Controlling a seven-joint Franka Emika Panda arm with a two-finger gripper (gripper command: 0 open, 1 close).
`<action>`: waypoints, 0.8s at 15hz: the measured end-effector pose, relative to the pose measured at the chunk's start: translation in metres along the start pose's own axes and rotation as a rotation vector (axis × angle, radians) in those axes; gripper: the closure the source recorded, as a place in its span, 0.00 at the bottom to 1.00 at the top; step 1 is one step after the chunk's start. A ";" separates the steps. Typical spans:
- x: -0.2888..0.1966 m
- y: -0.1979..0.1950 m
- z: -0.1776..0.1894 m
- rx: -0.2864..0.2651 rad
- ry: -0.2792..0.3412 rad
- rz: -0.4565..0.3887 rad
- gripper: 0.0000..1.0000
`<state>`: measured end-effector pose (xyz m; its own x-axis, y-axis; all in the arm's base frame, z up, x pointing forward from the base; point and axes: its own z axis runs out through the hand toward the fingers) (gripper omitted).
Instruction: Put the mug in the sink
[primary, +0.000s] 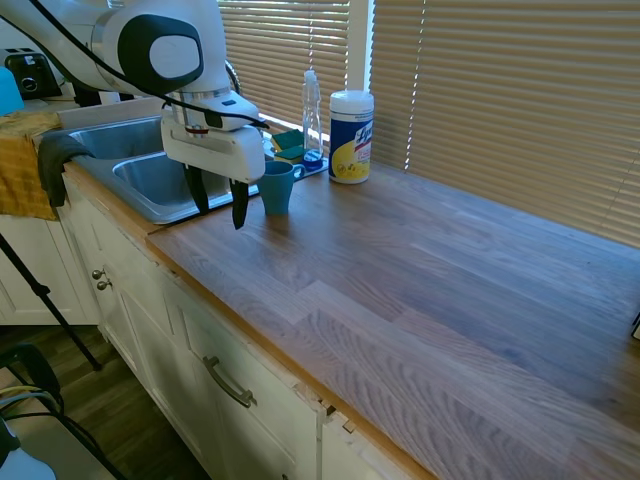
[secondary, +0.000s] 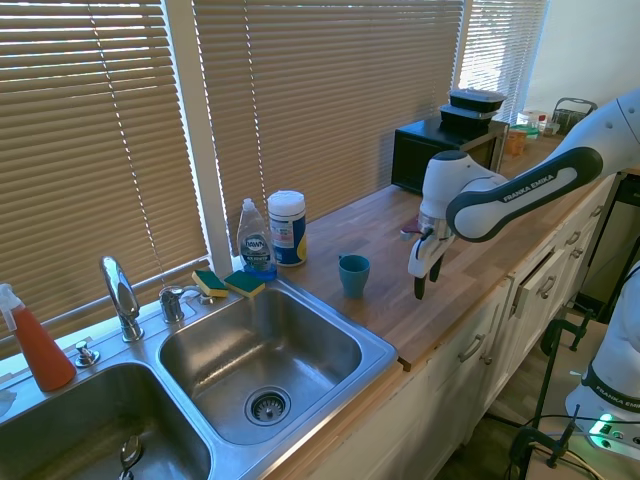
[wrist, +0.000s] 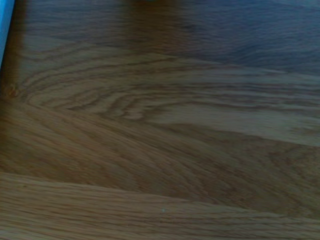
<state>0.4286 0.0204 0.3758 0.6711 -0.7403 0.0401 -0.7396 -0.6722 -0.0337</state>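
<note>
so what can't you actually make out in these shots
- Mug: its inside shows in no view.
- Left basin of the sink: cut off by the second exterior view's bottom edge.
- Wipes canister: label too small to read.
- Wrist view: only blurred countertop.

One mug, one wipes canister, two sponges, two basins.

The countertop around the mug lies bare. A wipes canister and soap bottle crowd the sink rim's back corner.
</note>
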 end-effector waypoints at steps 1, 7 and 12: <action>0.000 0.000 0.000 -0.002 -0.002 0.000 0.00; 0.012 -0.002 -0.013 0.023 0.015 0.014 0.00; 0.028 -0.032 -0.045 0.079 0.062 0.010 0.00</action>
<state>0.4684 0.0214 0.4224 0.6574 -0.7467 0.1013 -0.7382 -0.6652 -0.1125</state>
